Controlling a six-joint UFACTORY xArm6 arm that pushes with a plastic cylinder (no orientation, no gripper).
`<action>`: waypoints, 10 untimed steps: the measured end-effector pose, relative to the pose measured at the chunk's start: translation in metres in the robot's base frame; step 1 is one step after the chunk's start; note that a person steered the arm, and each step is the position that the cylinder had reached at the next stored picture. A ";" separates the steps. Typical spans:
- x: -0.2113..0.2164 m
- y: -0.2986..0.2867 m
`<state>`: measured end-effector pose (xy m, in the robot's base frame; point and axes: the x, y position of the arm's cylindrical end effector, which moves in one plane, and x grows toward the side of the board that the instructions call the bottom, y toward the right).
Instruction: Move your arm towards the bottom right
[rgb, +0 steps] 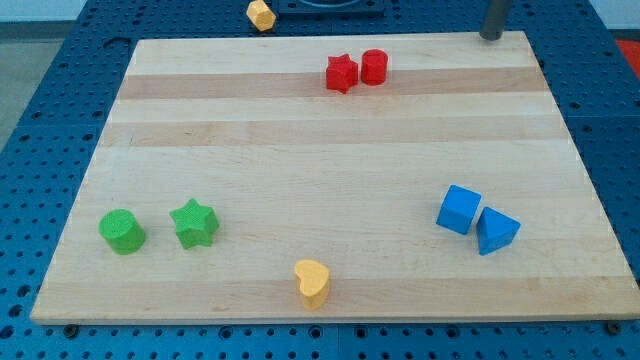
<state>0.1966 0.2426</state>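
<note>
My tip (491, 35) is at the view's top right, at the far edge of the wooden board (330, 150), well right of the red blocks. A red star (341, 73) and a red cylinder (374, 66) sit side by side near the top middle. A blue cube (459, 209) and a blue triangular block (497, 230) touch at the right, far below my tip. A green cylinder (122, 231) and a green star (194, 222) sit at the lower left. A yellow heart (313, 281) lies at the bottom middle.
A yellow hexagonal block (261, 14) lies off the board at the view's top, on the blue perforated table (40, 120) that surrounds the board.
</note>
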 end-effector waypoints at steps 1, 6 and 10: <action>0.000 0.003; 0.000 0.019; 0.119 0.024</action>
<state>0.3153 0.2669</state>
